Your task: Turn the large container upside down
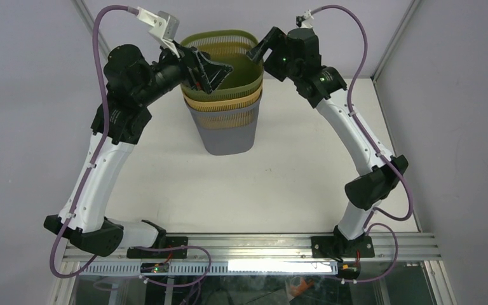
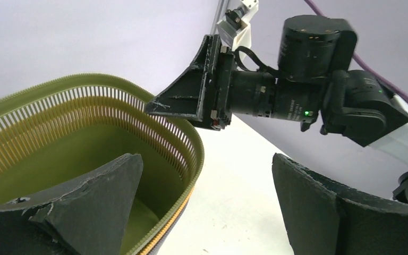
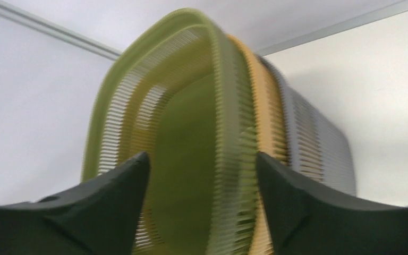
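The large container is a stack of three nested slatted baskets standing upright at the back of the table: a green one (image 1: 235, 70) on top, a yellow one (image 1: 225, 103) in the middle and a grey one (image 1: 229, 135) at the bottom. My left gripper (image 1: 206, 73) is open at the stack's left side. In the left wrist view (image 2: 206, 159) one finger is inside the green basket (image 2: 58, 138) and the other outside its rim. My right gripper (image 1: 255, 51) is open at the right rim. In the blurred right wrist view (image 3: 202, 156) the green wall (image 3: 234, 133) lies between its fingers.
The white table (image 1: 279, 178) spreads in front of the stack. Grey walls close in the back and both sides. An aluminium rail (image 1: 248, 244) with the arm bases runs along the near edge. The right arm's wrist (image 2: 308, 90) hangs close over the green rim.
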Controlling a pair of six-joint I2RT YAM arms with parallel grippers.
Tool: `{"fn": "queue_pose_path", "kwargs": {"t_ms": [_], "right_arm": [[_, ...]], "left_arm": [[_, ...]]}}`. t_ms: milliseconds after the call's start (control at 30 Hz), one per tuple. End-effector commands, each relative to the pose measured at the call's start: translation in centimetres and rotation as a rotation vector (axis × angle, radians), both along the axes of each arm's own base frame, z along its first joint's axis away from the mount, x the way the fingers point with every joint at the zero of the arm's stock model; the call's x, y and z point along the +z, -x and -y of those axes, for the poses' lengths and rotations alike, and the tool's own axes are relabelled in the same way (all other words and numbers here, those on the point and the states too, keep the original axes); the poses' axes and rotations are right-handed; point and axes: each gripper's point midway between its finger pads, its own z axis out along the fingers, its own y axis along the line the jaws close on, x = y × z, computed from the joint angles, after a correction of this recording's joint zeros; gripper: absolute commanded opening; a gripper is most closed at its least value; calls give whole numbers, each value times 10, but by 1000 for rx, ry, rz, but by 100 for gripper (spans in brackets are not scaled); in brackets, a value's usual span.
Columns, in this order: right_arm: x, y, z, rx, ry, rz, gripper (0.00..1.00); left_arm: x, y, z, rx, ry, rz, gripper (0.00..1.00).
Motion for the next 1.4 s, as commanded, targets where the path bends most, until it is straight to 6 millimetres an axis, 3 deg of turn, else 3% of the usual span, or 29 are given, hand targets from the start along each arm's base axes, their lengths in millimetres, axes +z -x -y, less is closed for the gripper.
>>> {"fn": "queue_pose_path", "kwargs": {"t_ms": [0, 67, 200, 333, 500, 733, 900, 1033, 1133, 1300, 1367], "right_arm": [[84, 24, -2, 54, -98, 190, 84], [87, 29, 19, -3, -34, 205, 92], [86, 47, 78, -154, 52, 238, 95], [54, 72, 147, -298, 87, 205, 96], [16, 96, 189, -375, 151, 124, 96], [-26, 115, 198, -376, 194, 13, 97], [-43, 116, 192, -347, 180, -24, 96], [-52, 113, 187, -331, 178, -52, 97], [-55, 111, 184, -319, 172, -62, 97], [-62, 107, 176, -291, 164, -82, 97], [-65, 106, 173, -277, 159, -92, 96]], "left_arm": [[5, -6, 6, -16, -41, 54, 99], [-4, -17, 10, -12, -66, 35, 99], [-27, -38, 18, -10, -147, -11, 99], [-37, -50, 33, -15, -221, -26, 99], [-45, -54, 68, -48, -255, -35, 99], [-68, -71, 86, 72, -329, -80, 95], [-76, -81, 79, 194, -417, -69, 87], [-79, -75, 71, 197, -472, -65, 82], [-84, -66, 63, 175, -533, -57, 82], [-90, -52, 49, 119, -614, -52, 95], [-91, -53, 40, 115, -617, -64, 96]]}}
